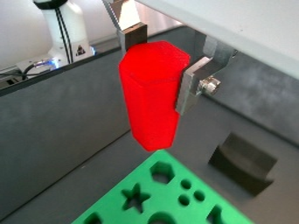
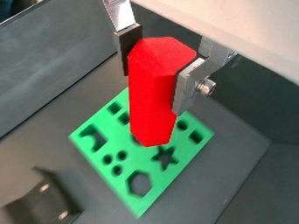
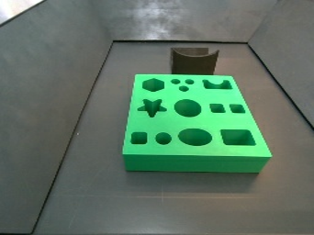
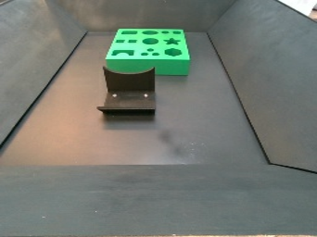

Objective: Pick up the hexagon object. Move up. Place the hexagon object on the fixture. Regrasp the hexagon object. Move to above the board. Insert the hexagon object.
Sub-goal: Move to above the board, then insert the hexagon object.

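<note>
Gripper [image 2: 162, 72] seen only in wrist views, high above floor, pinching hexagon object [image 1: 153, 94] upright btwn silver fingers [image 2: 191, 83]; peg's lower end hangs free, nothing touching it; board [image 2: 140, 147] below peg, near corner under tip in a wrist view; fixture [image 3: 193, 59] just beside board's far edge in a side view, small gap btwn them; dark floor [image 4: 186, 130] open all round, bin walls [image 4: 37, 69] well apart from board.
</note>
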